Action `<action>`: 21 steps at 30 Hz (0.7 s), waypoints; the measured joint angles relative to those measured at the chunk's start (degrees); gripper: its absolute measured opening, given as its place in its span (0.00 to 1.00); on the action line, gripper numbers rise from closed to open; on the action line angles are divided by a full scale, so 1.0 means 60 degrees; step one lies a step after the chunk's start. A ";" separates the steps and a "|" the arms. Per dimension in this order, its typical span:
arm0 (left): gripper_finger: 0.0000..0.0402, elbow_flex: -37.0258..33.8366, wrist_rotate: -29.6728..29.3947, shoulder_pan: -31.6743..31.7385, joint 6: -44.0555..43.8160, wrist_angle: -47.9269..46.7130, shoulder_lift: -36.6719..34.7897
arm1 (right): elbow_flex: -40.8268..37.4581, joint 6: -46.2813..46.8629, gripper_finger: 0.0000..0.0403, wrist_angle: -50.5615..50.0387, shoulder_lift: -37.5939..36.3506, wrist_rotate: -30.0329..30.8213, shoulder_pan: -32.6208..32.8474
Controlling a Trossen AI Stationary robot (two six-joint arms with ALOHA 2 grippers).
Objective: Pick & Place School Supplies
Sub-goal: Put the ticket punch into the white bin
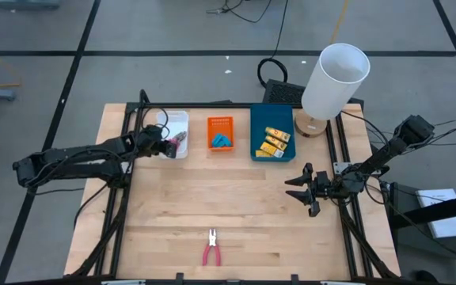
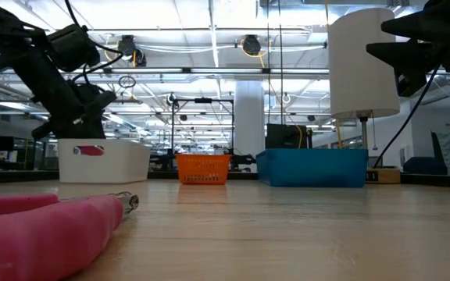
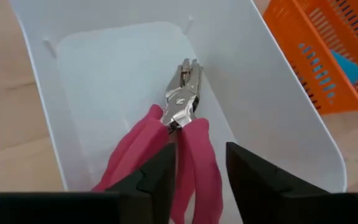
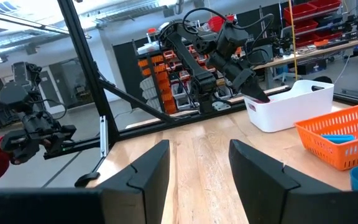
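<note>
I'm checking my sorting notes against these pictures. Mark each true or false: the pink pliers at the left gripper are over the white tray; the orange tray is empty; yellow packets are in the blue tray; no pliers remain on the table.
1. True: the pink-handled pliers lie in the white tray, between the left gripper's fingers.
2. False: the orange tray holds light-blue pieces.
3. True: yellow packets sit in the blue tray.
4. False: a second pair of pliers lies on the table.

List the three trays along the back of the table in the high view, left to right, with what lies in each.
White tray with pink-handled pliers → orange tray with light-blue pieces → blue tray with yellow packets.
</note>
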 joint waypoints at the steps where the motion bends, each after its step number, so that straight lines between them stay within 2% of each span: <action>1: 0.38 0.0000 0.0009 0.0000 -0.0057 0.0007 0.0000 | 0.0000 0.0028 0.39 0.0000 -0.0002 0.0000 0.0000; 11: 0.62 0.0007 0.0036 0.0007 -0.0113 0.0075 -0.0006 | 0.0000 0.0032 0.39 -0.0018 0.0001 -0.0002 0.0000; 18: 0.69 0.0073 0.0106 0.0007 0.0117 0.0521 -0.0098 | 0.0000 0.0059 0.39 -0.0019 -0.0003 -0.0003 0.0000; 21: 0.69 0.0091 0.0603 0.0007 0.0387 0.0962 -0.0098 | 0.0000 0.0062 0.39 -0.0029 0.0001 0.0000 0.0000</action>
